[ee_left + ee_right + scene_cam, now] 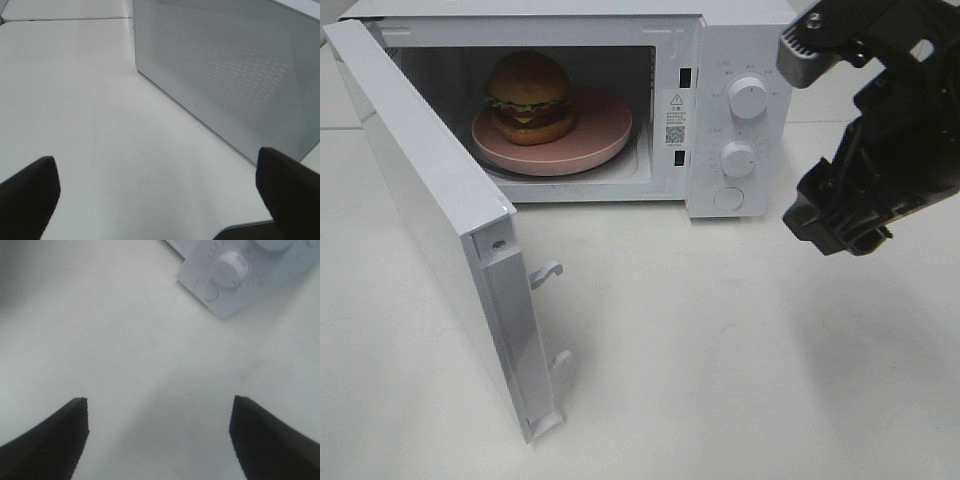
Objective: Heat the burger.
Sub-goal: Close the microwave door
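The burger (pixel 529 95), with a domed brown bun, lettuce and cheese, sits on a pink plate (pixel 605 140) inside the white microwave (pixel 740 40). The microwave's door (pixel 430 210) stands wide open to the left. My right arm (pixel 880 150) hangs to the right of the control panel, above the table. My right gripper (pixel 159 400) is open and empty over the bare table, with the lower knob (pixel 231 262) ahead of it. My left gripper (pixel 156 155) is open and empty, facing the perforated grey outer face of the microwave's door. The left arm is out of the exterior view.
The control panel carries an upper knob (pixel 748 96), a lower knob (pixel 738 158) and a round button (pixel 728 198). Two latch hooks (pixel 548 272) stick out of the door's edge. The white table (pixel 740 350) stretches in front of the microwave.
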Action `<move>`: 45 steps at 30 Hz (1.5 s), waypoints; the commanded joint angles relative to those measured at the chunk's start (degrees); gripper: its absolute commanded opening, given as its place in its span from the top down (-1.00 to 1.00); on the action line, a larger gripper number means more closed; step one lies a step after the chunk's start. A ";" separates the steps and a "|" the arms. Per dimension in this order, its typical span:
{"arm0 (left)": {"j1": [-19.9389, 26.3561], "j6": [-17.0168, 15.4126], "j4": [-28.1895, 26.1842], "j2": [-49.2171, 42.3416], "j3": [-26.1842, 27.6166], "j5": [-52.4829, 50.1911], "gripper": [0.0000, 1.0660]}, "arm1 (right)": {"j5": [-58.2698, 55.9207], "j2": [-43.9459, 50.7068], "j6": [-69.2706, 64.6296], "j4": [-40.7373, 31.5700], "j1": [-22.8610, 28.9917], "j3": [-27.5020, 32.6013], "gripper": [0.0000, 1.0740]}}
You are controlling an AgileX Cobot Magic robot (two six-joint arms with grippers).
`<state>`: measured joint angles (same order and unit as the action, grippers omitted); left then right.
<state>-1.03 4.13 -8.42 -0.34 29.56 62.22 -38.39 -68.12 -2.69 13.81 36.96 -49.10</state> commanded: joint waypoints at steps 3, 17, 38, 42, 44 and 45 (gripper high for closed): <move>0.06 0.11 0.00 -0.86 0.00 -0.80 -0.88 | -6.99 2.64 -4.41 0.17 -0.29 0.23 -0.42; 0.06 0.11 0.00 -0.86 0.00 -0.80 -0.88 | -23.95 15.18 -6.59 -4.13 -0.29 0.23 -0.42; 0.06 0.11 0.00 -0.86 0.00 -0.80 -0.88 | -26.76 27.16 -12.15 -4.07 -0.29 11.46 -0.42; 0.06 0.11 0.00 -0.86 0.00 -0.80 -0.88 | -25.55 28.19 -12.32 -4.13 -0.29 13.52 -0.42; 0.06 0.11 0.00 -0.86 0.00 -0.80 -0.88 | -22.92 29.85 -12.38 -4.13 -0.29 15.41 -0.42; 0.06 0.11 0.00 -0.86 0.00 -0.80 -0.88 | -22.92 29.85 -12.38 -4.13 -0.29 15.41 -0.42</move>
<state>-1.03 4.13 -8.42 -0.34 29.56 62.22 -62.74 -39.08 -14.50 9.28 36.96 -34.55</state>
